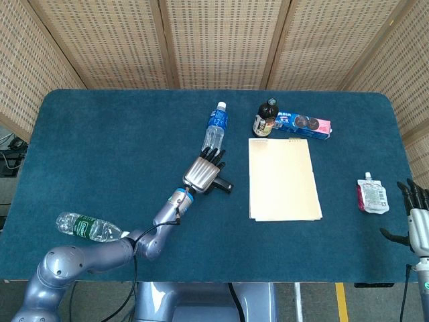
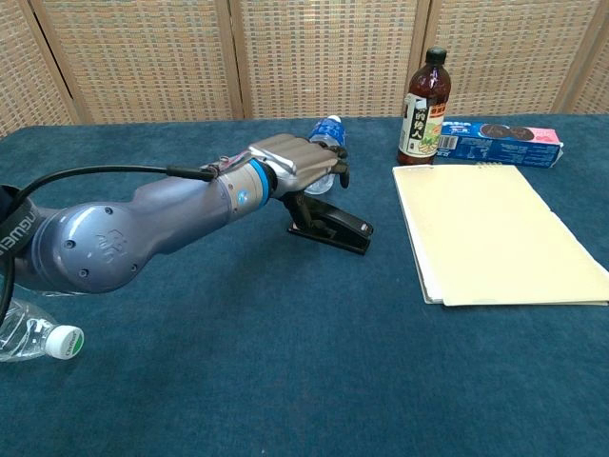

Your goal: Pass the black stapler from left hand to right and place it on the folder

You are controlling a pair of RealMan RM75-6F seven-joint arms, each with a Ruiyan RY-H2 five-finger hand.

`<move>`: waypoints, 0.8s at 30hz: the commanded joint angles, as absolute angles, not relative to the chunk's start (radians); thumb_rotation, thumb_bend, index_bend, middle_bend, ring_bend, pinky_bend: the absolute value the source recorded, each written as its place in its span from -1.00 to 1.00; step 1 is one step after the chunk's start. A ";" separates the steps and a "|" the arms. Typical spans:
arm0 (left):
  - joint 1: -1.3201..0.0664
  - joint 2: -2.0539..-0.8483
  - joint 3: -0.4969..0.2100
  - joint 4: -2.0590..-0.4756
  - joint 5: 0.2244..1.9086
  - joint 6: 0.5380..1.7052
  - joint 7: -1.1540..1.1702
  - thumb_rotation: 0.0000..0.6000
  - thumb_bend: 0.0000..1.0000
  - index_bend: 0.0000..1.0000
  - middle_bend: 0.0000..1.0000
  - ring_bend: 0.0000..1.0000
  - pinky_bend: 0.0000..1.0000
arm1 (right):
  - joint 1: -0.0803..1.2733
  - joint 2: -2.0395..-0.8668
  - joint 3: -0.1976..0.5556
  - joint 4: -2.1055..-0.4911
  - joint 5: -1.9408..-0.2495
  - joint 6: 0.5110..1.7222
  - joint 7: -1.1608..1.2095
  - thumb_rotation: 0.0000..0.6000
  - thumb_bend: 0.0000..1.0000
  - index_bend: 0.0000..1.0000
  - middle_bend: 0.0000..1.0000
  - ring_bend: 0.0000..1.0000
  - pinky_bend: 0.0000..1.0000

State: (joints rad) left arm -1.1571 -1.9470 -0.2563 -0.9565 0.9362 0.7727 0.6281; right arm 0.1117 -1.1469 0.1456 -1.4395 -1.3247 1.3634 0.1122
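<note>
Stapler [image 2: 331, 225] on table [image 1: 114, 154], left of folder [image 1: 282, 178], apart from it. Left hand [image 2: 298, 166] above stapler. Water bottle [image 1: 214, 129] behind hand. Sauce bottle [image 2: 423, 96] and cookie box [image 2: 501, 136] behind folder. Pouch [image 1: 372, 195] right of folder, near right hand [image 1: 415, 221]. Second water bottle [image 1: 90, 227] at front left.

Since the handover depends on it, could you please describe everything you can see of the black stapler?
The black stapler is a glossy, plastic-looking body lying on the blue table cloth, left of the folder and apart from it, its long axis running diagonally. It sits just in front of the lying water bottle. The left hand hovers over its rear end with fingers spread; whether they touch it cannot be told. Its jaws appear closed.
</note>
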 commanded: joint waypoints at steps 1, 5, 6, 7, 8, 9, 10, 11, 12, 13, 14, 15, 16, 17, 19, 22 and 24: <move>-1.108 -1.848 -0.260 -1.078 0.976 0.839 0.589 1.00 -0.30 -0.59 -1.00 -1.00 -0.91 | 0.110 -1.146 0.145 -1.442 -1.327 1.366 0.111 1.00 -0.72 -0.91 -1.00 -1.00 -1.00; -1.057 -1.727 -0.280 -1.214 0.995 0.909 0.560 1.00 -0.30 -0.59 -1.00 -1.00 -0.92 | 0.107 -1.143 0.142 -1.449 -1.333 1.375 0.108 1.00 -0.72 -0.91 -1.00 -1.00 -1.00; -1.038 -1.685 -0.287 -1.256 1.000 0.935 0.552 1.00 -0.30 -0.59 -1.00 -1.00 -0.92 | 0.106 -1.143 0.142 -1.452 -1.336 1.377 0.105 1.00 -0.72 -0.91 -1.00 -1.00 -1.00; -1.021 -1.651 -0.289 -1.292 1.007 0.955 0.546 1.00 -0.30 -0.61 -1.00 -1.00 -0.93 | 0.106 -1.143 0.141 -1.454 -1.337 1.379 0.103 1.00 -0.72 -0.91 -1.00 -1.00 -1.00; -0.999 -1.608 -0.289 -1.338 1.015 0.978 0.537 1.00 -0.30 -0.63 -1.00 -1.00 -0.94 | 0.106 -1.143 0.140 -1.457 -1.339 1.380 0.101 1.00 -0.72 -0.91 -1.00 -1.00 -1.00; -0.981 -1.577 -0.288 -1.371 1.021 0.995 0.531 1.00 -0.30 -0.65 -1.00 -1.00 -0.96 | 0.106 -1.143 0.139 -1.458 -1.340 1.380 0.098 1.00 -0.72 -0.91 -1.00 -1.00 -1.00; -0.973 -1.560 -0.285 -1.390 1.024 1.001 0.528 1.00 -0.30 -0.69 -1.00 -1.00 -0.98 | 0.106 -1.143 0.139 -1.459 -1.340 1.380 0.096 1.00 -0.72 -0.91 -1.00 -1.00 -1.00; -0.950 -1.522 -0.282 -1.428 1.028 1.021 0.521 1.00 -0.31 -0.73 -1.00 -1.00 -0.99 | 0.106 -1.144 0.137 -1.460 -1.342 1.380 0.092 1.00 -0.72 -0.91 -1.00 -1.00 -1.00; -0.922 -1.480 -0.274 -1.466 1.032 1.044 0.518 1.00 -0.32 -0.76 -1.00 -1.00 -1.00 | 0.107 -1.145 0.135 -1.462 -1.344 1.379 0.086 1.00 -0.72 -0.91 -1.00 -1.00 -1.00; -0.901 -1.447 -0.267 -1.497 1.037 1.063 0.517 1.00 -0.36 -0.82 -1.00 -1.00 -1.00 | 0.107 -1.147 0.134 -1.463 -1.345 1.379 0.082 1.00 -0.72 -0.91 -1.00 -1.00 -1.00; -0.875 -1.410 -0.258 -1.535 1.043 1.085 0.517 1.00 -0.41 -0.86 -1.00 -1.00 -1.00 | 0.108 -1.148 0.133 -1.466 -1.347 1.380 0.077 1.00 -0.72 -0.91 -1.00 -1.00 -1.00; -0.849 -1.378 -0.250 -1.565 1.044 1.110 0.515 1.00 -0.50 -0.93 -1.00 -1.00 -1.00 | 0.108 -1.149 0.131 -1.468 -1.350 1.380 0.070 1.00 -0.72 -0.91 -1.00 -1.00 -1.00; -0.818 -1.342 -0.240 -1.602 1.050 1.139 0.510 1.00 -0.59 -0.97 -1.00 -1.00 -1.00 | 0.109 -1.151 0.127 -1.471 -1.355 1.381 0.062 1.00 -0.72 -0.91 -1.00 -1.00 -1.00; -0.793 -1.317 -0.232 -1.628 1.055 1.164 0.503 1.00 -0.63 -0.99 -1.00 -1.00 -1.00 | 0.109 -1.153 0.125 -1.473 -1.358 1.381 0.056 1.00 -0.72 -0.91 -1.00 -1.00 -1.00; -0.749 -1.279 -0.217 -1.671 1.067 1.213 0.498 1.00 -0.66 -1.00 -1.00 -1.00 -1.00 | 0.110 -1.154 0.119 -1.481 -1.365 1.379 0.047 1.00 -0.72 -0.91 -1.00 -1.00 -1.00; -0.659 -1.232 -0.175 -1.722 1.107 1.325 0.501 1.00 -0.67 -1.00 -1.00 -1.00 -1.00 | 0.112 -1.158 0.112 -1.495 -1.374 1.379 0.026 1.00 -0.72 -0.91 -1.00 -1.00 -1.00; -0.617 -1.218 -0.152 -1.736 1.131 1.372 0.496 1.00 -0.67 -1.00 -1.00 -1.00 -1.00 | 0.113 -1.162 0.109 -1.501 -1.377 1.380 0.014 1.00 -0.72 -0.91 -1.00 -1.00 -1.00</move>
